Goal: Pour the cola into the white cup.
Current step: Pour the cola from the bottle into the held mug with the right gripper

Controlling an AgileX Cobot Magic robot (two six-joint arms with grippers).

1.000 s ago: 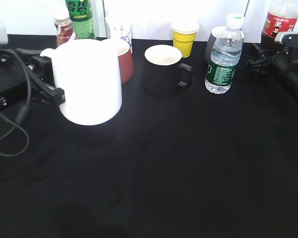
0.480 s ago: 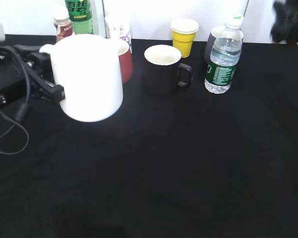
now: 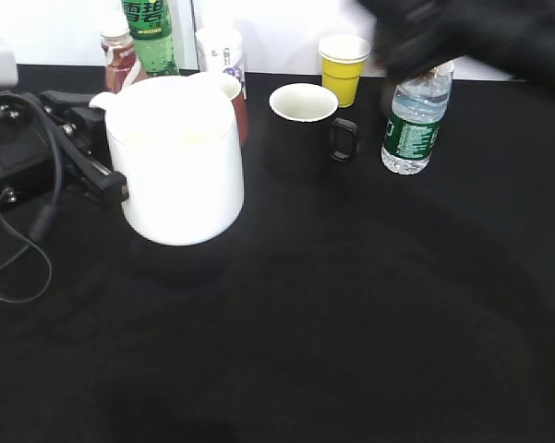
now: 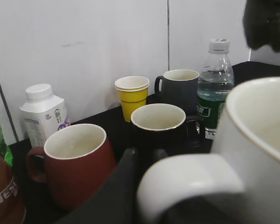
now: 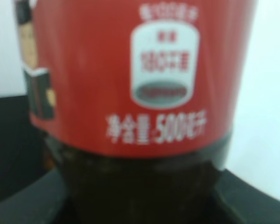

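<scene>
The left gripper [image 3: 106,180] clamps the loop handle [image 4: 186,182] of the white cup [image 3: 175,161], one dark finger [image 4: 114,196] showing beside the handle in the left wrist view. In the exterior view the cup hangs off the black table [image 3: 351,323], its base above a shadow on the cloth, and its inside looks empty. The left arm [image 3: 28,152] and its cable sit at the left edge.

The right gripper [image 5: 140,200] grasps the cola [image 5: 135,93]: the right wrist view shows the bottle upright between two dark fingers [image 5: 251,196] low in the picture, the red label above and dark liquid below it. In the exterior view the right arm [image 3: 471,32] is a dark blur across the top right, and the bottle itself cannot be made out there.

Behind the cup stands a red mug [image 4: 74,163], partly hidden by it in the exterior view. To its right is a black mug [image 3: 305,129], then a yellow cup [image 3: 343,66] farther back, a grey mug [image 4: 179,88] and a water bottle [image 3: 414,115] just beside it. Along the back wall at the left are a small brown bottle [image 3: 120,51], a green bottle [image 3: 150,32] and a white carton [image 4: 43,114].
</scene>
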